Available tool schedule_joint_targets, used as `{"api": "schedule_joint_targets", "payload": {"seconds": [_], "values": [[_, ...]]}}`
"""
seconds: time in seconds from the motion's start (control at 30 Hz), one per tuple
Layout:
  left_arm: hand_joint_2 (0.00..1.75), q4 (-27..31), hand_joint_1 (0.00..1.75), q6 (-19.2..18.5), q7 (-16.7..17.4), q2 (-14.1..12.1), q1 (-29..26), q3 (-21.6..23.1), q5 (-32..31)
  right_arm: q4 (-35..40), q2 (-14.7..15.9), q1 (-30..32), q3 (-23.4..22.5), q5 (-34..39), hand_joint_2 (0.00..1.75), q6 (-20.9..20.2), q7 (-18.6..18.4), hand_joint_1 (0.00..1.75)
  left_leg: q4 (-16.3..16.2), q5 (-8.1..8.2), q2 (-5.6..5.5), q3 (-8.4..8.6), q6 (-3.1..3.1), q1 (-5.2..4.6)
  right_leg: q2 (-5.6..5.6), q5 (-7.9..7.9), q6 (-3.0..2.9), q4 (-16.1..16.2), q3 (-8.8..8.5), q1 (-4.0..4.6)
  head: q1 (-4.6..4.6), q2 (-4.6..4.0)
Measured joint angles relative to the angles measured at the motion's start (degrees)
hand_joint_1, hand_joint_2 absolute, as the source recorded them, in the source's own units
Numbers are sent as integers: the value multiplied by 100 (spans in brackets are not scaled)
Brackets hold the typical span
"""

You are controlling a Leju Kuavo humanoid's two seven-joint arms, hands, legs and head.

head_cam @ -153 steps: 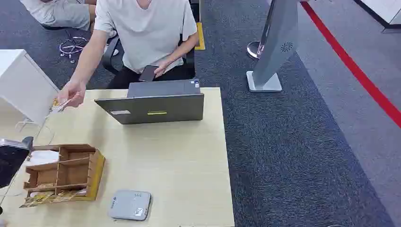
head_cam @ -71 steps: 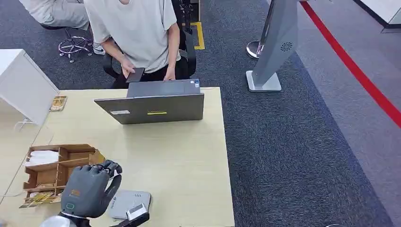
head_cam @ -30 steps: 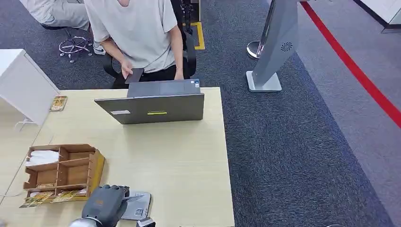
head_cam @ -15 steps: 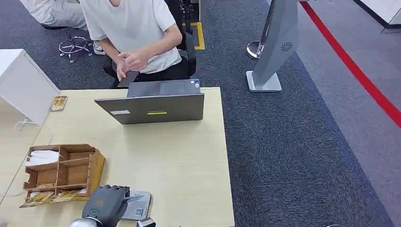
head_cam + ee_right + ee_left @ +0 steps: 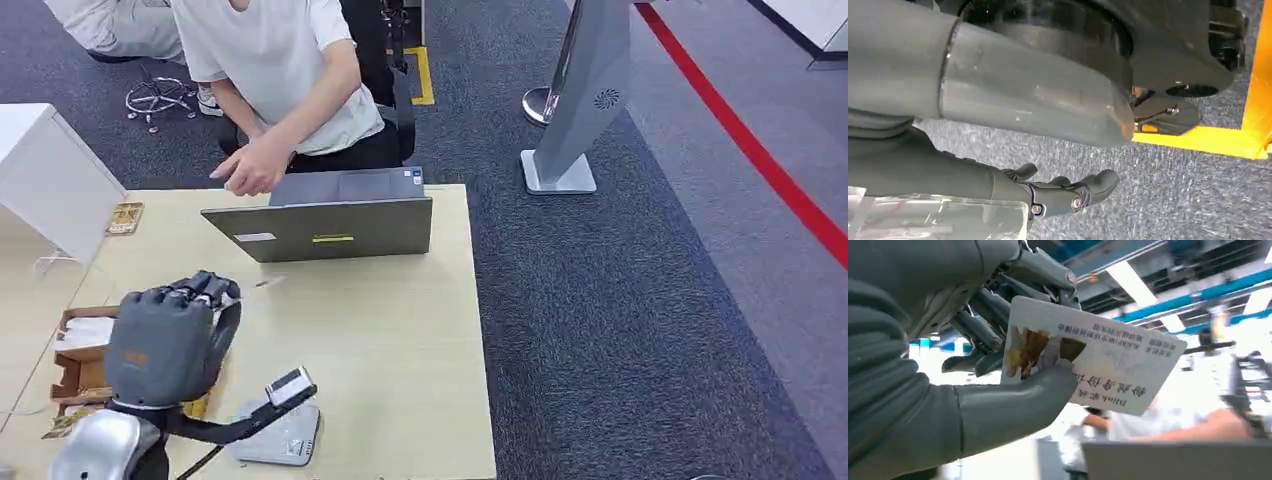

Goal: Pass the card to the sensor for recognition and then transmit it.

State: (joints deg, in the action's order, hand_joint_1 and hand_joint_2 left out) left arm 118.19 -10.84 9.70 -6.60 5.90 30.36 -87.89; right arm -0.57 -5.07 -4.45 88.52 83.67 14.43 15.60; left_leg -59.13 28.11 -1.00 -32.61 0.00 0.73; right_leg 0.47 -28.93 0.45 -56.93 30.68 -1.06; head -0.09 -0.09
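Card (image 5: 1088, 360) pinched in left hand (image 5: 165, 340), now lifted off sensor (image 5: 280, 440); you can hand it to the person (image 5: 280, 70)

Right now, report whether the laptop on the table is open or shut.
Open. In the head view the laptop has its lid raised toward the robot, with the keyboard deck showing behind it, facing the seated person.
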Motion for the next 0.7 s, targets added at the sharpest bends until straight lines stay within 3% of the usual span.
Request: {"api": "schedule_joint_targets", "payload": {"seconds": [0.07,0.13,0.43,0.7], "values": [[175,-299,175,-151,364,-109,719,-62,-2,0,-4,-12,-7,85,0,15,-128,0,1,-15,-27,-11,-11,1,-25,11,-10,-3,-11,2,31,2],[175,-657,175,-94,250,-134,1144,-333,-4,0,-4,-12,-22,183,0,15,-231,0,3,-21,-16,-5,-21,1,-11,17,-17,-10,-9,2,9,0],[175,-1223,175,-81,569,-173,1532,-625,-4,-2,-4,-9,9,-280,0,24,-336,0,3,-22,6,-12,-23,1,9,21,-20,-10,6,3,6,0],[175,-1384,175,-223,582,-173,1704,-714,-4,-2,-9,-5,11,-241,0,127,-369,0,3,-23,7,-12,-23,1,10,22,-20,-10,7,3,7,0]]}}
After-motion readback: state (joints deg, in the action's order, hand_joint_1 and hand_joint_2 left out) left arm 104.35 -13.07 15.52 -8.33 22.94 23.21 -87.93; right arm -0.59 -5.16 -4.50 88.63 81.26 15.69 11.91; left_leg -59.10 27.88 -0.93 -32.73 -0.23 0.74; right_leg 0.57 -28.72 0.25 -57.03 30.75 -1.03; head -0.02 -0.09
